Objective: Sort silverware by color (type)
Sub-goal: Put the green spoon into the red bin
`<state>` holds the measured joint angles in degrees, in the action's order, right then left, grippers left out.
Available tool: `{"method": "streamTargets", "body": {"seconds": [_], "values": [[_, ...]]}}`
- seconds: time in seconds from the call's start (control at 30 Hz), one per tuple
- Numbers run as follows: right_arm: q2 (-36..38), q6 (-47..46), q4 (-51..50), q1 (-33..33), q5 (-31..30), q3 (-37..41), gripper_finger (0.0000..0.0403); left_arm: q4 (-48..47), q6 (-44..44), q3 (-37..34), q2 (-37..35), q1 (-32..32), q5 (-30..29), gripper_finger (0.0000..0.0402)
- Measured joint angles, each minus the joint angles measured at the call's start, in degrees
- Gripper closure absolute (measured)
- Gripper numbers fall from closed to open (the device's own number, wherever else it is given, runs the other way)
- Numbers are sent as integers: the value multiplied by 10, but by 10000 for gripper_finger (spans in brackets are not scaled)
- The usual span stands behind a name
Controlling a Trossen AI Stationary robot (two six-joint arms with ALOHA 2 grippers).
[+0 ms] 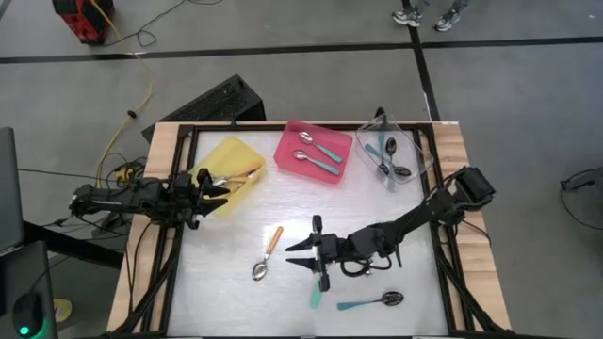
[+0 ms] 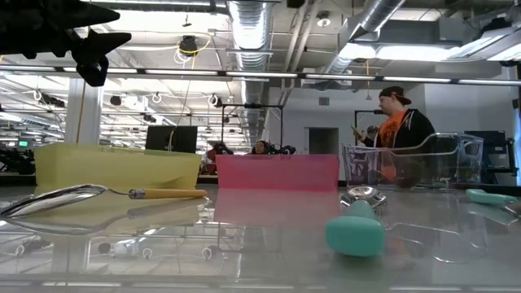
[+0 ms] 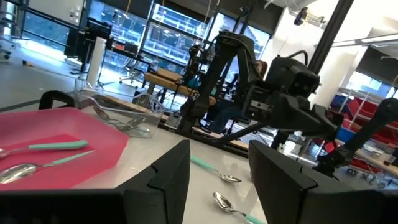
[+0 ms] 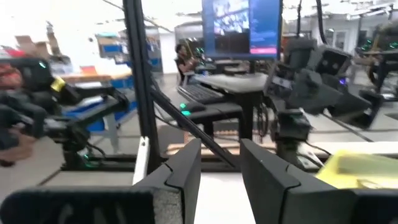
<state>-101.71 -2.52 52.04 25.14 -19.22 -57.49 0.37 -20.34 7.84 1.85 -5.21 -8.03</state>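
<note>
Four spoons lie loose on the white table. An orange-handled one [image 1: 268,252] [image 2: 98,194] is left of centre. A teal one [image 1: 316,298] [image 2: 356,228] has its upper end hidden under my right gripper. Another teal one lies under my right arm. A teal one with a dark bowl [image 1: 372,301] lies near the front. My right gripper [image 1: 294,256] [image 4: 221,171] hovers open and empty above the table, just right of the orange spoon, fingers pointing toward the table's left. My left gripper [image 1: 219,185] [image 3: 217,180] hangs open and empty over the yellow tray [image 1: 247,155].
The yellow tray holds orange-handled spoons. The pink tray [image 1: 341,165] [image 3: 93,149] at the far middle holds two teal spoons. The clear tray [image 1: 415,141] at the far right holds several spoons. A black frame [image 1: 188,141] edges the table. A person [image 2: 399,122] stands beyond it.
</note>
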Motion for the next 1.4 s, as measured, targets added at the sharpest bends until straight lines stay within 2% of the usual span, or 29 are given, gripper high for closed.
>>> {"method": "streamTargets", "body": {"seconds": [0.2,1.4], "values": [[0,0,4,-7,27,0,266,0,0,0,0,0,0,253],[1,-26,-17,-17,27,0,266,-1,3,0,0,0,1,253]]}}
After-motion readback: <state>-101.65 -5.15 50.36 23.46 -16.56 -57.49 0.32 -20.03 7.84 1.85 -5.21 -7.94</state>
